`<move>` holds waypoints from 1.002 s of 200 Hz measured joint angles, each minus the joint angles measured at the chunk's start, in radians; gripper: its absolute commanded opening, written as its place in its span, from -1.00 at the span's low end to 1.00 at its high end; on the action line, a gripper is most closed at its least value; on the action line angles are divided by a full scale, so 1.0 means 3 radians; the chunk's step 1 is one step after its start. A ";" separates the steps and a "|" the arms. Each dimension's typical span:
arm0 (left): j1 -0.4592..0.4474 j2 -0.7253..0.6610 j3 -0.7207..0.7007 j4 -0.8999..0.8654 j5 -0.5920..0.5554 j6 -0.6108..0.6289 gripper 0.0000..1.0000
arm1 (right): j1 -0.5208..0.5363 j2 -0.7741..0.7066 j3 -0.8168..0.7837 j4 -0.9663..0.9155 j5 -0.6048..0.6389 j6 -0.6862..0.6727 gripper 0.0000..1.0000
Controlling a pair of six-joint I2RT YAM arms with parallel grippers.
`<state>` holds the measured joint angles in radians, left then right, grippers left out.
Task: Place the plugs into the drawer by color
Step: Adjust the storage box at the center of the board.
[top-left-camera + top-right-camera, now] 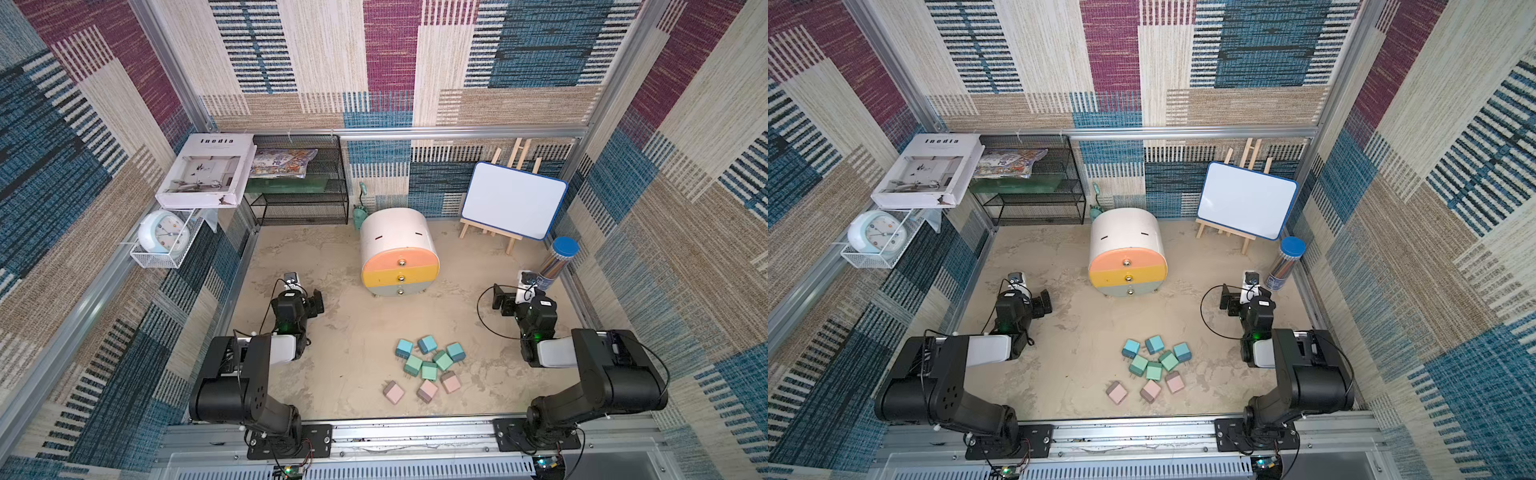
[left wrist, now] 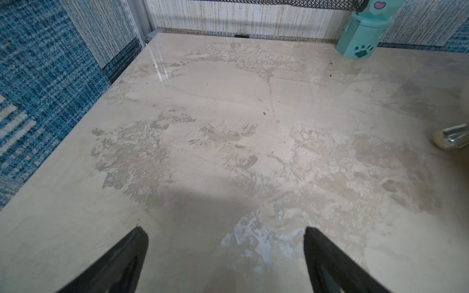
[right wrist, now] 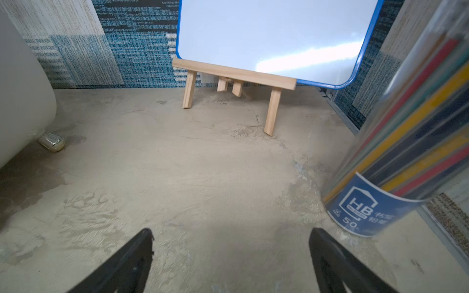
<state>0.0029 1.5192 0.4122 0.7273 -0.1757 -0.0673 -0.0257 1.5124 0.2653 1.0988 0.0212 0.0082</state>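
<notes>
Plugs (image 1: pixel 429 371) between 2 seemingly folded arms (image 1: pixel 245 374)

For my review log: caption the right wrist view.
Open right hand facing a blue-framed whiteboard on a wooden easel, clear tube of coloured pencils alongside.

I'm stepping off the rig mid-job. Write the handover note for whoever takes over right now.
Left gripper: fingers open, empty, over bare table.
Right gripper: fingers open, empty, beside the pencil tube.
Plugs: all nine lie clustered on the table, nearer the arm bases than the drawer. Three are blue, three green, three pink.
Done: nothing. All three drawer fronts are shut.
Left: open the drawers and sort every plug by color.
</notes>
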 measured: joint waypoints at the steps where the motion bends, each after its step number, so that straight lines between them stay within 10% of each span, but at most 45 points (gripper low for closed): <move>1: 0.0000 0.0000 0.0000 0.0001 0.0000 0.0000 0.99 | 0.0000 0.0000 0.0000 0.0003 0.0000 -0.0001 0.98; 113: -0.0028 -0.0013 0.0025 0.0070 -0.0028 0.0076 1.00 | 0.0003 -0.0028 0.0013 0.0083 0.0006 -0.0062 0.99; 146: -0.0158 -0.0261 0.1130 -0.1328 -0.0443 -0.0074 0.99 | 0.0123 -0.0589 0.0855 -0.1129 0.0379 0.0216 0.98; 164: -0.0170 -0.0278 0.1820 -0.2032 -0.0568 -0.0380 0.66 | 0.0210 -0.0727 0.1386 -0.1731 0.0487 0.0488 0.99; 200: -0.0553 -0.0729 0.1832 -0.3014 -0.0490 -0.0778 0.73 | 0.0477 -0.1021 0.1829 -0.2766 0.0160 0.0875 0.99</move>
<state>-0.1631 1.3006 0.9619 -0.1768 -0.3225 -0.3008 0.1173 1.2060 0.8139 0.2691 0.0692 0.2707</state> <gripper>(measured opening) 0.837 0.993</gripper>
